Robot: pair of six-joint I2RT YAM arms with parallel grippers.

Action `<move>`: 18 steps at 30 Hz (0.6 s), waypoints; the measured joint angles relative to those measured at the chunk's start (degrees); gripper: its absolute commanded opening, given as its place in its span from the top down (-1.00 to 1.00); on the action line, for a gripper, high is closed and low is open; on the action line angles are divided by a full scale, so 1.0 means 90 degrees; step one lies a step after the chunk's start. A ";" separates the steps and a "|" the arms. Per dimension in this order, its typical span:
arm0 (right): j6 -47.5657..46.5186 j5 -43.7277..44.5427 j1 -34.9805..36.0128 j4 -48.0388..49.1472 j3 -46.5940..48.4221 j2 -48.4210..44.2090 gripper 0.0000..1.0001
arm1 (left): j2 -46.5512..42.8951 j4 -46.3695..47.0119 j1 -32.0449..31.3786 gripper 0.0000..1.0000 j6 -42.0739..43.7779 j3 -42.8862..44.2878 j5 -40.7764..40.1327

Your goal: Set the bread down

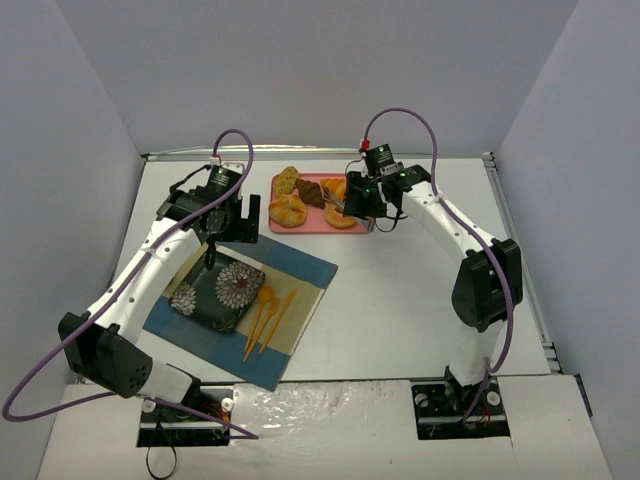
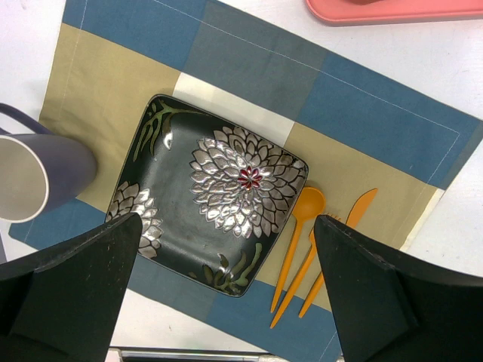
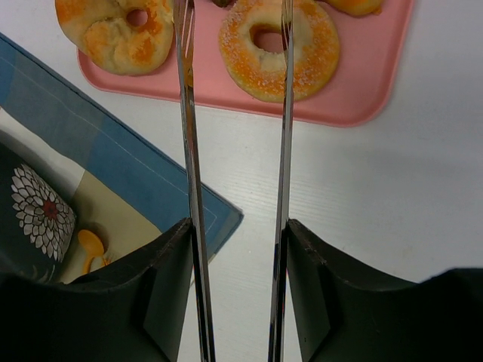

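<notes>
A pink tray (image 1: 316,224) at the far side of the tabletop (image 1: 400,300) carries the dark brown bread (image 1: 311,193) among lighter pastries, and the right end effector (image 1: 340,204) is over the tray just beside the bread. Nearer, a blue and tan placemat (image 1: 300,265) holds a black flowered plate (image 1: 222,290) and orange cutlery (image 1: 268,315). The left end effector (image 1: 212,246) hangs over the plate's far edge.

Twin white/black arms w/ purple cabling.
White shells on long links of L arm (image 1: 140,275) and R arm (image 1: 450,225), bulky black housings at joints, black base plates (image 1: 462,410) at near edge. One purple cable (image 1: 235,135) per arm, looped above wrist; L one also trailing in wide arc past base. Red block (image 1: 376,157) and green LEDs (image 1: 372,183) atop R wrist. L gripper (image 2: 226,226): matte black, chunky angular fingers (image 2: 75,294). R gripper (image 3: 238,249): same black fingers, thin steel tongs held between them.
</notes>
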 measured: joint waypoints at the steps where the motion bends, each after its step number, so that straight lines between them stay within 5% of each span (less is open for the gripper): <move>1: -0.0025 -0.0004 0.0026 0.0025 0.0091 0.0121 0.08 | 0.0016 0.0000 0.0000 -0.94 0.0000 0.0000 -0.0001; 18: -0.0194 -0.0193 0.0253 0.0069 0.1346 0.1341 0.05 | 0.0053 -0.0010 0.0000 -0.94 -0.0001 0.0000 -0.0089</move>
